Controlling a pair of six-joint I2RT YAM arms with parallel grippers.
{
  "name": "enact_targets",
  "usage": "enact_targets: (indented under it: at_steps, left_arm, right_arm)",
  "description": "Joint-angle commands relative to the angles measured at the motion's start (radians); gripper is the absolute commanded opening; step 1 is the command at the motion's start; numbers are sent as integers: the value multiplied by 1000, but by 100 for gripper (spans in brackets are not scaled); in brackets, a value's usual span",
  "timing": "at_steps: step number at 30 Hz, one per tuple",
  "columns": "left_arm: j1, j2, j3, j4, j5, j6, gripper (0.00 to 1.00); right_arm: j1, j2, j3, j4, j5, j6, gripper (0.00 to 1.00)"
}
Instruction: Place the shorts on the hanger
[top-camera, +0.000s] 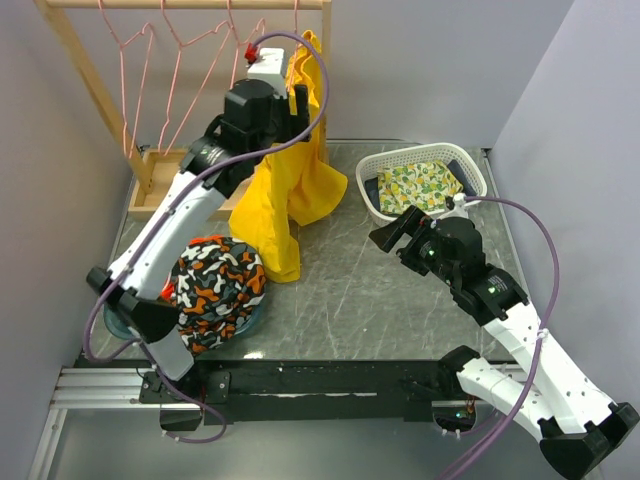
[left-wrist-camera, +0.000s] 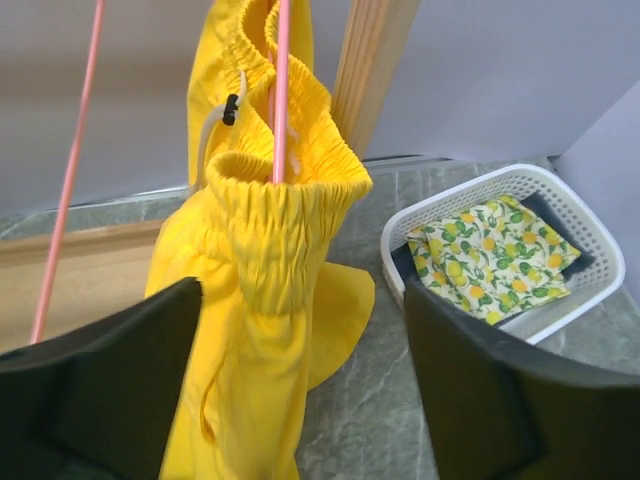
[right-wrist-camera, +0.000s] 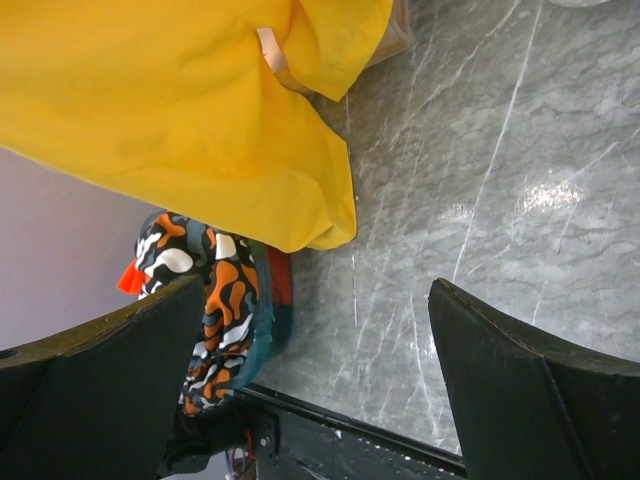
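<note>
The yellow shorts (top-camera: 285, 190) hang from the rack at the back, their hem reaching down to the table. In the left wrist view the gathered waistband (left-wrist-camera: 285, 200) is draped over the wire of a pink hanger (left-wrist-camera: 281, 90). My left gripper (top-camera: 291, 97) is up beside the waistband. Its jaws (left-wrist-camera: 300, 400) stand wide apart and open, with the shorts (left-wrist-camera: 250, 330) hanging just beyond them and nothing gripped. My right gripper (top-camera: 395, 232) hovers well above the table right of the shorts, open and empty (right-wrist-camera: 315, 390). The lower cloth of the shorts (right-wrist-camera: 170, 110) shows above it.
More pink hangers (top-camera: 180, 60) hang on the wooden rack (top-camera: 90, 90). A white basket (top-camera: 470, 165) at the back right holds a lemon-print cloth (top-camera: 420, 185). A black-orange-white patterned garment (top-camera: 215, 285) fills a teal bowl (top-camera: 252, 318) at the front left.
</note>
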Motion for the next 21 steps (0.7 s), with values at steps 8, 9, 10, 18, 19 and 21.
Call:
enact_targets:
  at_steps: [8, 9, 10, 18, 19, 21]
  left_arm:
    - [-1, -278, -143, -27, 117, -105, 96]
    - [-11, -305, -158, -35, 119, -114, 96]
    - [-22, -321, -178, -32, 118, -124, 96]
    - [-307, -479, -437, -23, -84, -174, 96]
    - [-332, -488, -469, -15, -92, -199, 96]
    - [-395, -519, -577, 18, -105, -230, 97]
  right_arm:
    - [7, 9, 32, 36, 45, -77, 100]
    - [6, 7, 33, 33, 57, -80, 100]
    - [6, 4, 33, 33, 62, -83, 100]
    - [7, 12, 13, 39, 74, -92, 100]
    - [6, 9, 1, 39, 85, -88, 100]
    - [6, -1, -13, 43, 96, -85, 100]
